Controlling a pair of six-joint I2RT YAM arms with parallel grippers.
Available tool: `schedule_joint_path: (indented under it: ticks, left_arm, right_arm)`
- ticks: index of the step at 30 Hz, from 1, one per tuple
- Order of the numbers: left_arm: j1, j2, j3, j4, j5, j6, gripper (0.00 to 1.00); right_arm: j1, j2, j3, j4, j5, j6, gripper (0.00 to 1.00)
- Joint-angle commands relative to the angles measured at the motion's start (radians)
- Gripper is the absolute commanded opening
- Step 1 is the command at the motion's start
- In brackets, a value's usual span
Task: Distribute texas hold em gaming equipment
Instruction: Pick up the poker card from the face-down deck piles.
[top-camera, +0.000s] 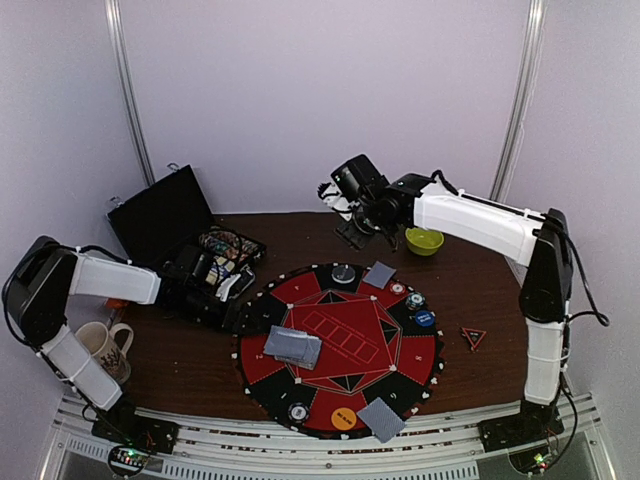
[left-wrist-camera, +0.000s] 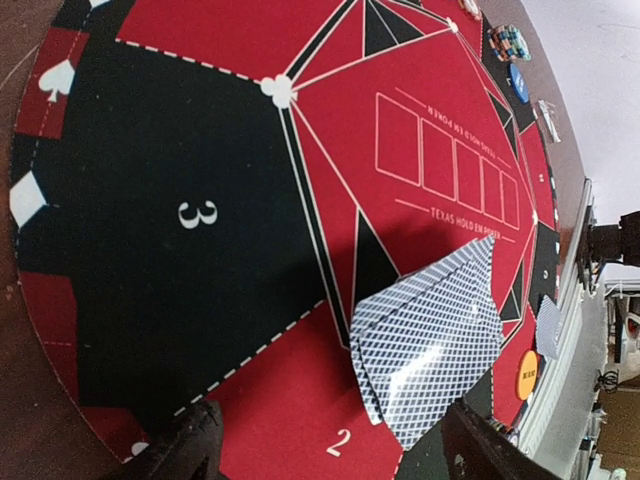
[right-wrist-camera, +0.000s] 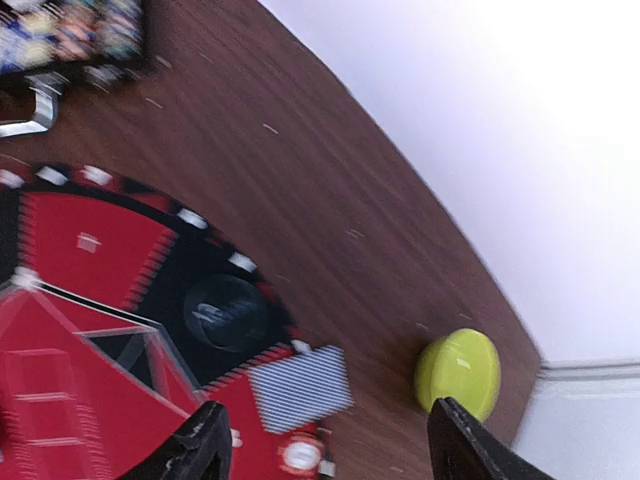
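A fanned pile of grey-blue backed cards (left-wrist-camera: 430, 340) lies on the mat's left seat (top-camera: 292, 346). My left gripper (left-wrist-camera: 330, 450) stands open just short of the pile, at the mat's left edge (top-camera: 250, 315), holding nothing. A second card (right-wrist-camera: 298, 388) lies at the far seat (top-camera: 380, 274), next to a black disc (right-wrist-camera: 226, 312). A third card (top-camera: 381, 419) lies at the near seat beside an orange button (top-camera: 343, 418). Striped chips (top-camera: 415, 299) and a blue button (top-camera: 425, 319) sit on the right. My right gripper (right-wrist-camera: 325, 445) hangs open and empty above the table's back (top-camera: 358, 232).
The round red-and-black mat (top-camera: 345, 345) fills the middle of the table. An open black case (top-camera: 190, 255) with chips stands at the back left. There is a lime-green bowl (top-camera: 424, 240) at the back right, a mug (top-camera: 102, 348) at the near left, and a small red triangle (top-camera: 473, 337) right of the mat.
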Motion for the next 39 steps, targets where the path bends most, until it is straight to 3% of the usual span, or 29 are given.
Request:
schedule_joint_path:
  ticks: [1, 4, 11, 17, 26, 39]
  left_arm:
    - [-0.001, 0.027, -0.033, 0.098, 0.045, -0.018, 0.78]
    - [-0.009, 0.036, -0.039, 0.107, 0.057, -0.015, 0.79]
    - [-0.041, 0.087, -0.027, 0.163, 0.036, -0.053, 0.80]
    - [-0.042, 0.110, -0.027, 0.198, 0.050, -0.082, 0.58]
    - [-0.065, 0.127, -0.063, 0.265, 0.099, -0.112, 0.41]
    - [-0.076, 0.153, -0.071, 0.328, 0.132, -0.154, 0.44]
  right_arm:
    - [0.065, -0.077, -0.193, 0.148, -0.586, 0.342, 0.73]
    - [0.119, -0.106, -0.315, 0.291, -0.656, 0.460, 0.77]
    - [0.197, -0.084, -0.456, 0.394, -0.535, 0.556, 0.79]
    - [0.257, -0.009, -0.488, 0.412, -0.484, 0.547, 0.78]
    - [0.273, 0.080, -0.469, 0.446, -0.438, 0.537, 0.75]
    - [0.306, 0.157, -0.420, 0.489, -0.397, 0.525, 0.76]
